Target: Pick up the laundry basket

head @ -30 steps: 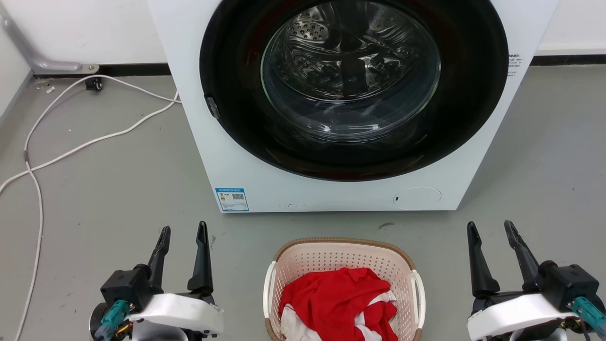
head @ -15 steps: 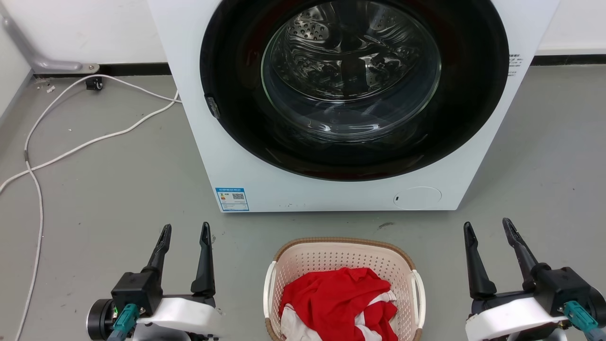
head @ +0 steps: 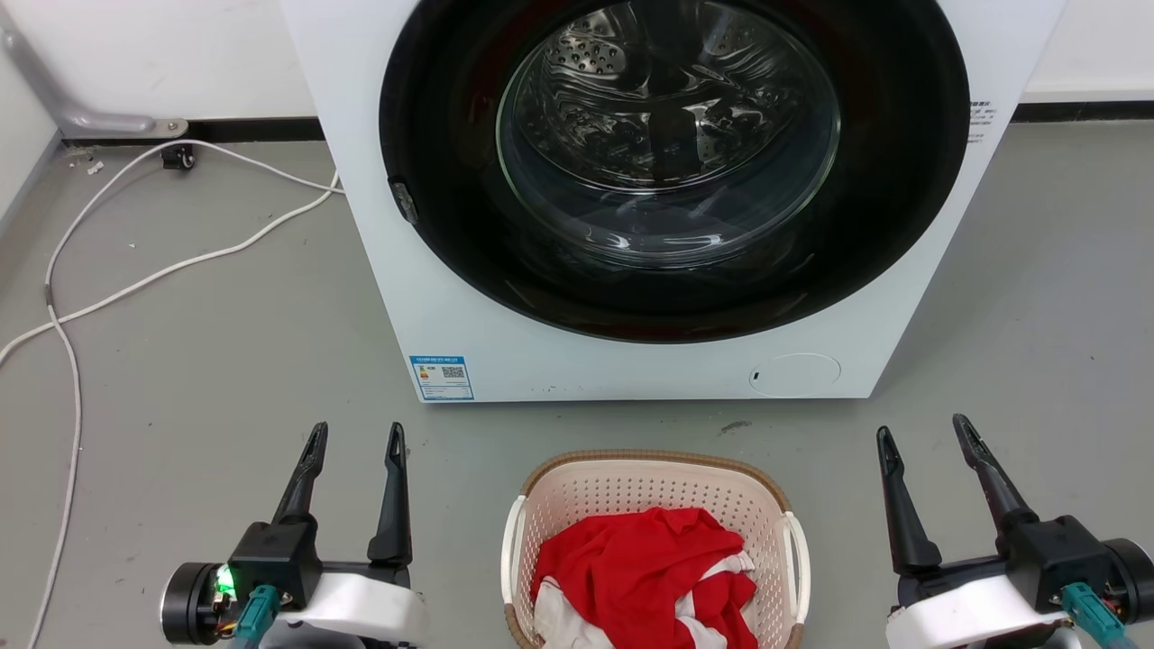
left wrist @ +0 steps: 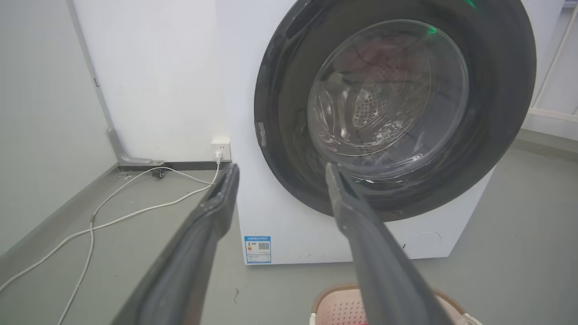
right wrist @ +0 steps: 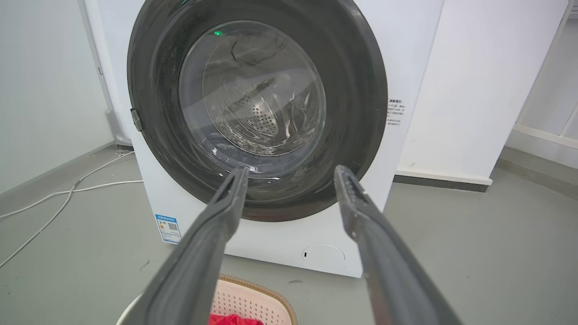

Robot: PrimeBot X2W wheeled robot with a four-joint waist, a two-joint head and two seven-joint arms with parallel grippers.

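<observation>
**Basket (head: 649, 491) on the floor before the washer, both grippers spread and empty**

The basket sat on the grey floor (head: 225, 379) just in front of the washer (head: 433, 297), about midway along its front and apart from it by a strip of bare floor. Its brown rim faced up and its white handles sat on the two short sides. A red cloth (head: 640, 559) with white parts lay crumpled inside, against the side farther from the washer.

The left gripper (head: 356, 428) hung in front of the washer's left lower corner, a little outward of it. Its two fingers were parted with nothing between them, pointing toward the washer. The right gripper (head: 921, 425) hung likewise in front of the washer's right lower corner, fingers spread and gripping nothing. Neither touched the basket, which lay between them, well apart from each. In the head view, both sets of fingertips reached slightly nearer the washer than the basket's near rim did.

The washer's round door (head: 667, 135) was shut, and the steel drum showed through its glass. A blue sticker (head: 441, 378) sat at the lower left of the washer's front. A white cable (head: 180, 266) ran over the floor on the washer's left side. In the left wrist view it led up to a socket (left wrist: 220, 146) on the wall (left wrist: 153, 81) behind the washer.
</observation>
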